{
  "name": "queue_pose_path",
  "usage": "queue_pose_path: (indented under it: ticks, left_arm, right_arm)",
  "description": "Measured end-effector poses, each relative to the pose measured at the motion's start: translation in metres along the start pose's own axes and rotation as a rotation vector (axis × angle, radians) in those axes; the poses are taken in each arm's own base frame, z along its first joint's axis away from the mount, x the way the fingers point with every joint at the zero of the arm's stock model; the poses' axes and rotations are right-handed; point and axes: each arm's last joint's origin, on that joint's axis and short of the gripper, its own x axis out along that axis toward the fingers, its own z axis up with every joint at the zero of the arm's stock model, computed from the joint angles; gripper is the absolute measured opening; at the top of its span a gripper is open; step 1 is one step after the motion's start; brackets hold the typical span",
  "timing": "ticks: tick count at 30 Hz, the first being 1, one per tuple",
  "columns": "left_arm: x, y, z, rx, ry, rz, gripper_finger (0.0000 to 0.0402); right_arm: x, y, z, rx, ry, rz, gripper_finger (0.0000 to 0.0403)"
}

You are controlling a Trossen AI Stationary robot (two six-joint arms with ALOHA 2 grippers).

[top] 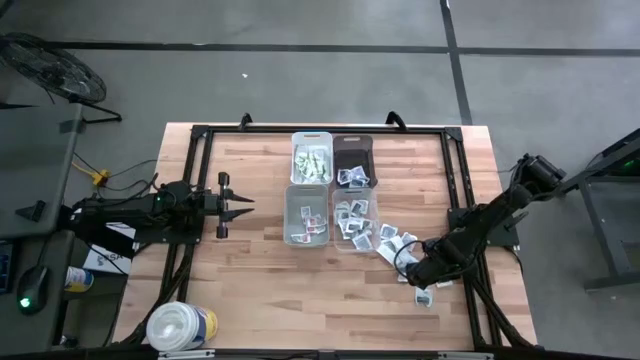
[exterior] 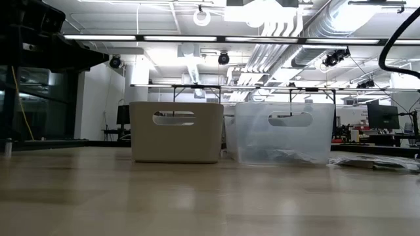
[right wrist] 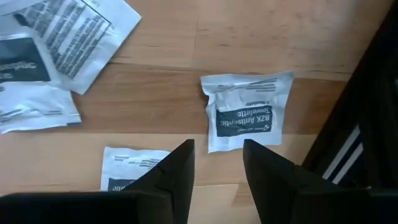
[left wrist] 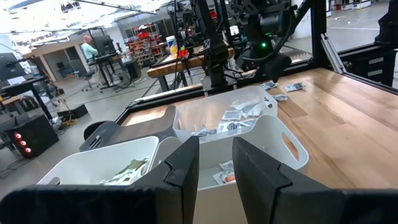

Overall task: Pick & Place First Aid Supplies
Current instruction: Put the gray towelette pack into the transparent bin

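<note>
Right hand (right wrist: 214, 165) hovers low over loose packets (right wrist: 244, 118) on the table (right wrist: 249, 37), fingers parted, holding nothing — left hand (left wrist: 214, 158) waits parted, empty, facing the bins (left wrist: 273, 134).

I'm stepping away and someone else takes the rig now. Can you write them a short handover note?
Left gripper: open, empty, waiting left of the bins.
Right gripper: open, empty, low over the loose packets on the table right of the bins; a BZK towelette packet lies just ahead of its fingers.
Done: packets already lie in the four bins, greenish ones in the far left bin.
Left: a scatter of packets by the right arm is not yet sorted.
</note>
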Motion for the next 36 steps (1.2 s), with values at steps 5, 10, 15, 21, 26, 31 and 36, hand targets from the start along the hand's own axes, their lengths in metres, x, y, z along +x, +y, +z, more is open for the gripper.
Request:
queue_pose_path:
  ticks: [5,10,15,21,26,31,36]
  left_arm:
    - [0.0,0.0,0.0,0.0,0.0,0.0,0.0096]
    - [0.0,0.0,0.0,0.0,0.0,0.0,0.0096]
    - [0.0,0.0,0.0,0.0,0.0,0.0,0.0096]
    - [0.0,0.0,0.0,0.0,0.0,0.0,0.0096]
    - [0.0,0.0,0.0,0.0,0.0,0.0,0.0096]
    - [0.0,0.0,0.0,0.0,0.0,0.0,0.0096]
    - [0.0,0.0,0.0,0.0,0.0,0.0,0.0096]
  right_arm:
    - [0.007,-0.004,0.004,0.005,0.008,-0.02,0.013]
    - [0.015,-0.007,0.009,0.003,0.031,-0.027,0.013]
    - [0.025,-0.005,0.011,-0.027,0.091,0.039,0.013]
    - [0.032,-0.008,0.015,-0.031,0.1,0.041,0.013]
    - [0.032,-0.009,0.016,-0.031,0.094,0.043,0.0112]
    - [0.033,-0.009,0.016,-0.029,0.09,0.043,0.0072]
    - [0.033,-0.009,0.016,-0.033,0.09,0.039,0.003]
